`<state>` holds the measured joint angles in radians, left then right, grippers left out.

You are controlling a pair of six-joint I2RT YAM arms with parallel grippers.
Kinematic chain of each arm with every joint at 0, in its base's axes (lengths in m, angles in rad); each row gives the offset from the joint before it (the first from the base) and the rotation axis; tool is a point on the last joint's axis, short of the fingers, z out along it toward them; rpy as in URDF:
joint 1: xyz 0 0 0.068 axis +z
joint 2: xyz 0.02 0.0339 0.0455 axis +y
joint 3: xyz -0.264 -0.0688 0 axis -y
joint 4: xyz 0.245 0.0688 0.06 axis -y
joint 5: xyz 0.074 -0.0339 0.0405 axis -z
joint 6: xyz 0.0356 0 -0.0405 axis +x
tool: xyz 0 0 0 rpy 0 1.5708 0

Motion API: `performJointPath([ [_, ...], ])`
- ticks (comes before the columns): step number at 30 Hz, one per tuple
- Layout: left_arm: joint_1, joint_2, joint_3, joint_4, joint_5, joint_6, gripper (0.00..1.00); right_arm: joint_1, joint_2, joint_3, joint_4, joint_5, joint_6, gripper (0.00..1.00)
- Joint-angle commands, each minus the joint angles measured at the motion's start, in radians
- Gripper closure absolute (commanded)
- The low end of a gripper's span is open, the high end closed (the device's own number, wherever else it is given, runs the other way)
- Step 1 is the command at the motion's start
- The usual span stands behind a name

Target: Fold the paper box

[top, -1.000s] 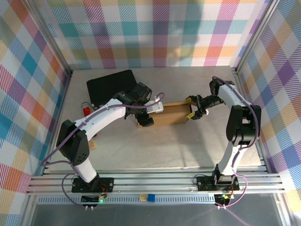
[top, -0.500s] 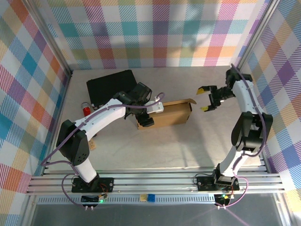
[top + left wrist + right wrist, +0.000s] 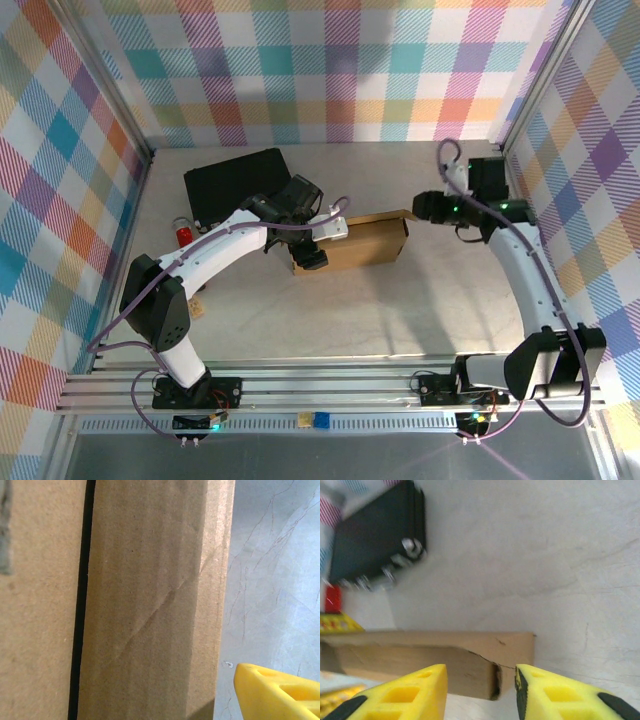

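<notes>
The paper box (image 3: 365,243) is a shallow brown cardboard box lying mid-table, with a small flap corner sticking up at its right end. My left gripper (image 3: 318,243) straddles its left end. In the left wrist view the cardboard (image 3: 150,605) is very close, and one yellow fingertip (image 3: 280,692) stands off its edge with bare table between. My right gripper (image 3: 422,207) hovers just off the box's right end. In the right wrist view its jaws (image 3: 481,685) are apart with nothing between them, and the box's torn end corner (image 3: 445,650) lies beyond.
A black case (image 3: 235,180) lies at the back left, also in the right wrist view (image 3: 375,540). A small red object (image 3: 183,232) sits by the left wall. The plaid walls close in on three sides; bare table lies in front of the box.
The right arm drew back from the box's right end, swung out and returned with its wrist turned, jaws now narrower. The left arm and box stayed put.
</notes>
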<state>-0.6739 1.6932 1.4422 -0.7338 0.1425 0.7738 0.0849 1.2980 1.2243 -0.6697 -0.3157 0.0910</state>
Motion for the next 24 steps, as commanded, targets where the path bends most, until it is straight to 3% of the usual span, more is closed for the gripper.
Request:
performJointPath([
  [1, -0.004, -0.020, -0.014, -0.033, 0.038, -0.017, 0.22, -0.014, -0.019, -0.035, 0.077, 0.047, -0.334, 0.59],
  [8, 0.002, -0.017, -0.009, -0.034, 0.040, -0.018, 0.22, -0.013, 0.018, -0.034, -0.004, -0.161, -0.571, 0.57],
  [16, 0.007, -0.017, -0.010, -0.035, 0.051, -0.021, 0.22, 0.002, 0.100, 0.033, -0.048, -0.166, -0.641, 0.58],
  [24, 0.010, -0.016, -0.010, -0.035, 0.050, -0.021, 0.22, 0.025, 0.129, 0.056, -0.053, -0.158, -0.628, 0.67],
])
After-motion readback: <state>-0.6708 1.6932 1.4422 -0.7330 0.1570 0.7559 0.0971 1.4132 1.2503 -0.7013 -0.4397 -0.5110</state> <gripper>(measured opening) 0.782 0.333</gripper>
